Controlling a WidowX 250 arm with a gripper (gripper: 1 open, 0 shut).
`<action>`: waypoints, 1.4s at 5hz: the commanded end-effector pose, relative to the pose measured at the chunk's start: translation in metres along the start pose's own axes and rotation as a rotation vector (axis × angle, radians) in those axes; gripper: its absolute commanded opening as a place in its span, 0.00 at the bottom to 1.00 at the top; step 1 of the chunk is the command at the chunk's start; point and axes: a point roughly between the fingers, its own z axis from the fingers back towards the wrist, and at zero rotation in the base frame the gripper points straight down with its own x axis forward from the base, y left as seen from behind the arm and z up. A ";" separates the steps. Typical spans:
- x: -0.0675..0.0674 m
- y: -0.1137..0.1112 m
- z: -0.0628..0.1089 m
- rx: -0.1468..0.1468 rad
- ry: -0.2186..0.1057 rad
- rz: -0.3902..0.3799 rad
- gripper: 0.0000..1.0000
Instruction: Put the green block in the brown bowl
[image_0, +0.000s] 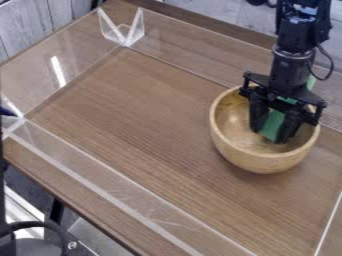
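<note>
The brown bowl (249, 150) sits on the wooden table at the right. My gripper (281, 124) points straight down into its hollow. It is shut on the green block (278, 125), which stands upright between the black fingers (259, 108). The block's lower end is inside the bowl, below the rim; whether it touches the bottom I cannot tell.
A clear acrylic wall (80, 165) runs along the table's front and left edges. A clear plastic bracket (120, 28) stands at the far left corner. Bare wooden tabletop (127, 110) stretches left of the bowl. The table's right edge lies out of view.
</note>
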 end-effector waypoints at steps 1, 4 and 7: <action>0.010 0.000 0.015 -0.008 -0.059 -0.015 0.00; 0.013 0.003 0.012 -0.017 -0.060 -0.025 0.00; 0.008 0.007 0.020 -0.022 -0.053 -0.001 1.00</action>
